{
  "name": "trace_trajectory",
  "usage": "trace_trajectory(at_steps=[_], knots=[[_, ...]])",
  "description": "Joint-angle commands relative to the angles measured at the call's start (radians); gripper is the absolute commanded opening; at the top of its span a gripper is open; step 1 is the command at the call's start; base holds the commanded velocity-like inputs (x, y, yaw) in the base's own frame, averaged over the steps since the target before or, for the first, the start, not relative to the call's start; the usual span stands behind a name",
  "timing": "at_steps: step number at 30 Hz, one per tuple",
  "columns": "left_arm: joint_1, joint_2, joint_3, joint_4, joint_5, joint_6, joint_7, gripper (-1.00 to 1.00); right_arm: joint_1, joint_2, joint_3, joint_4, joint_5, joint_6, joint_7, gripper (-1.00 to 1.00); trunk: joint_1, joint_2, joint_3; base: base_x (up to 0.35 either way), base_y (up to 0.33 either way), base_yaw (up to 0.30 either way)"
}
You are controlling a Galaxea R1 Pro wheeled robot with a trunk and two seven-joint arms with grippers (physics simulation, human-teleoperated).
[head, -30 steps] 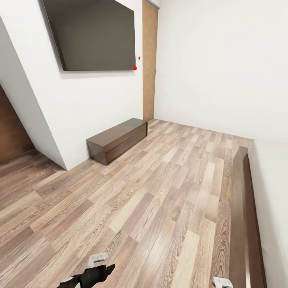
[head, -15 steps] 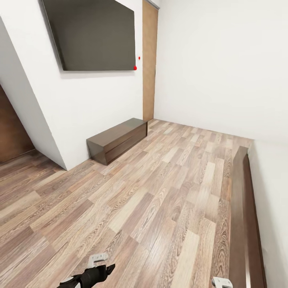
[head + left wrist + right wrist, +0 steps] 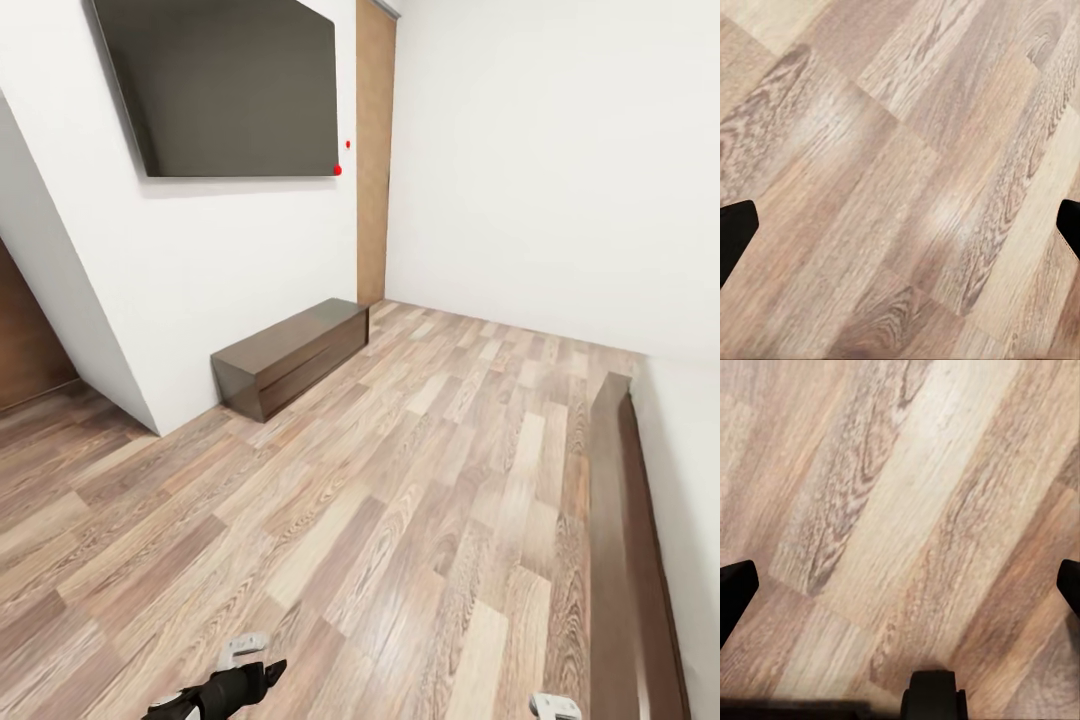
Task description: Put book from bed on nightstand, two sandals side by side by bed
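Nearest, the left gripper (image 3: pixel 900 225) and right gripper (image 3: pixel 900 577) hang over bare wood-plank floor (image 3: pixel 380 500), each with fingers spread wide and nothing between them. Beside the robot's right runs the bed (image 3: pixel 625 520), its dark frame edging white mattress. Farther off sit the long low cabinet (image 3: pixel 290 355) and wall-mounted screen (image 3: pixel 230 85). Book, sandals and nightstand are not in sight, so driving on risks clipping the bed frame. Against half a second ago, the whole view has swung slightly: the camera moved.
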Motion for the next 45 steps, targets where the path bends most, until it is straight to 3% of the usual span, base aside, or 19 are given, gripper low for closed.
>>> trace_trajectory(at_steps=[1,12,32,45], knots=[[-0.001,0.0,0.008,0.001,-0.011,-0.004,-0.003,1.0,0.0,0.0,-0.009,-0.002,0.01,0.004,0.004,1.0,0.0,0.0,-0.001,0.327,0.0,0.0],[-0.001,0.0,0.008,0.001,-0.011,-0.003,-0.003,1.0,0.0,0.0,-0.009,-0.002,0.01,0.004,0.004,1.0,0.0,0.0,-0.001,0.328,0.0,-0.038],[-0.001,0.001,0.008,0.001,-0.011,-0.003,-0.003,1.0,0.0,0.0,-0.008,-0.002,0.012,0.004,0.004,1.0,0.0,0.0,-0.001,0.328,0.009,-0.265],[-0.001,0.004,0.008,0.001,-0.011,-0.003,-0.003,1.0,0.0,0.0,-0.009,-0.002,0.01,0.004,0.003,1.0,0.0,0.0,-0.001,0.287,0.158,-0.02]])
